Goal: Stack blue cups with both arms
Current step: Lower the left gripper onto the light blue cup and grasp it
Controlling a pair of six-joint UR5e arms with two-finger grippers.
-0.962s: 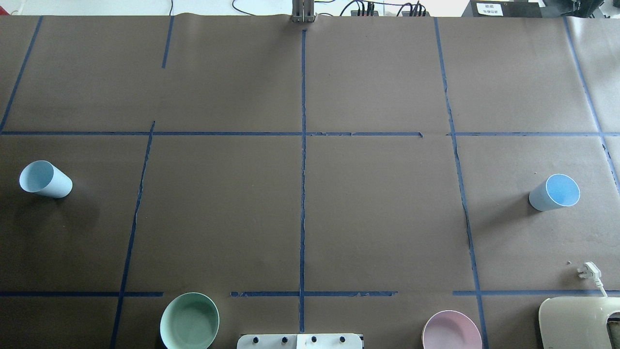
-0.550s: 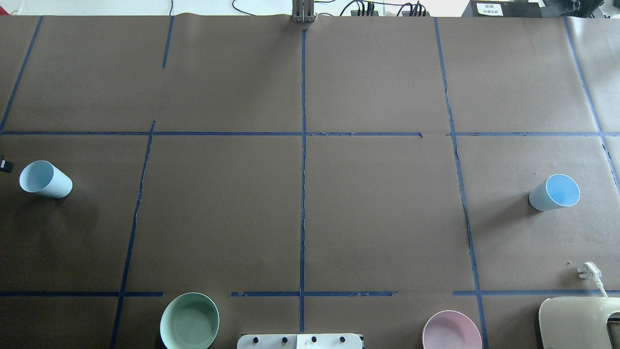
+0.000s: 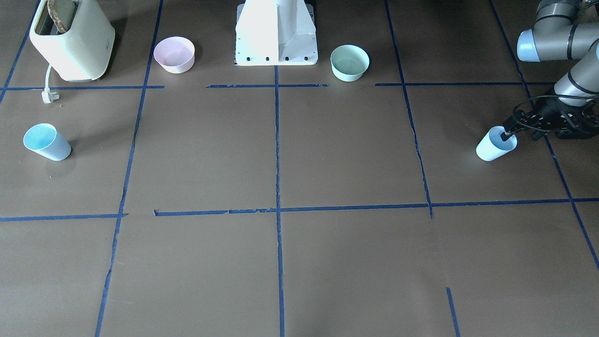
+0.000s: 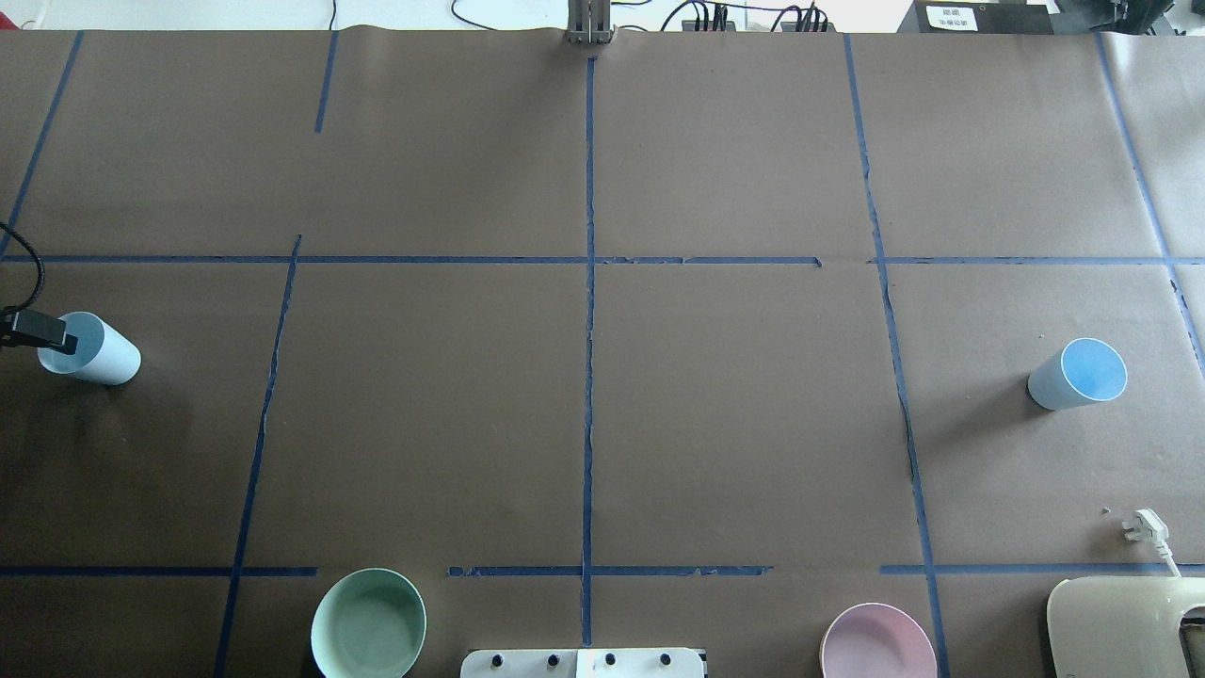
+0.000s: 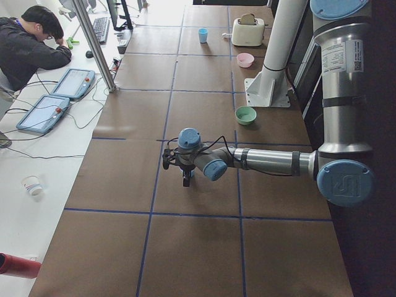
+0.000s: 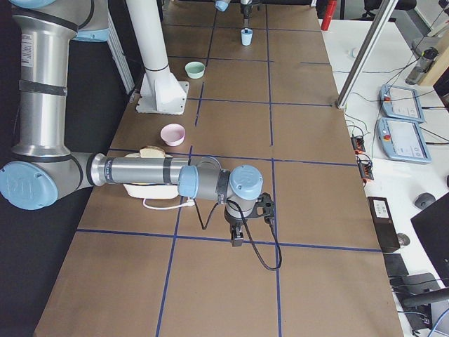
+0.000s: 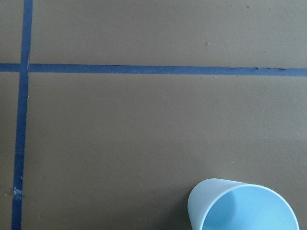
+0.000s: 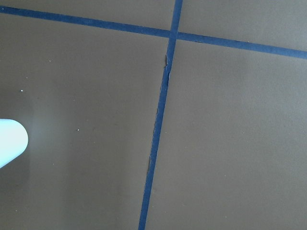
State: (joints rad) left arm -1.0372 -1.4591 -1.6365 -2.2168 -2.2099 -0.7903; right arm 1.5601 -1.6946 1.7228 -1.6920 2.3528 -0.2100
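Two blue cups stand upright far apart. The left cup (image 4: 102, 356) is at the table's left end and also shows in the front view (image 3: 490, 150) and the left wrist view (image 7: 242, 206). My left gripper (image 4: 42, 331) reaches in from the edge, looks open, and has one black finger (image 3: 506, 136) over the cup's mouth at its rim. The right cup (image 4: 1078, 377) stands alone at the right end (image 3: 47, 142). My right gripper (image 6: 237, 237) shows only in the right side view, hanging downward; it is open.
A mint-green bowl (image 4: 367, 623) and a pink bowl (image 4: 877, 642) sit near the white pedestal base (image 3: 276, 32). A cream toaster (image 3: 72, 40) with a loose plug (image 4: 1144, 525) stands at the near right corner. An operator (image 5: 31, 46) sits beside the table.
My left gripper has come in from the overhead view's left edge and now reaches over the left cup's mouth. Neither cup has moved.
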